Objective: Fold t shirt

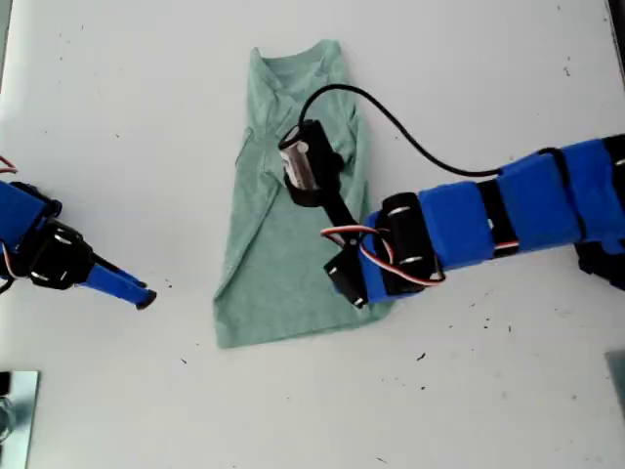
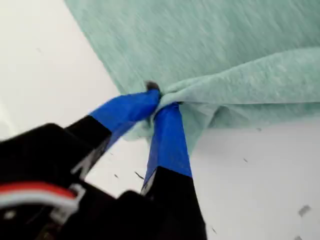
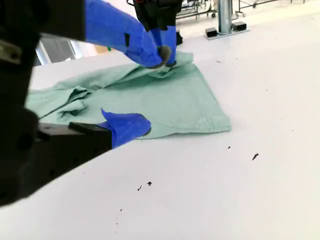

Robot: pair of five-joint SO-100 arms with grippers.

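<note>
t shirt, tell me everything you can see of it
The t shirt is pale sage-green heathered knit, lying on the white table with its neck toward the exterior view's top and one side already folded inward. My first gripper is shut on a bunched edge, pinching a ridge of cloth. My second gripper hangs open beside it, apart.

Overhead exterior; both wrists near t shirt (image 1: 293, 234).

t shirt (image 1: 283, 264) hem under arm
</note>
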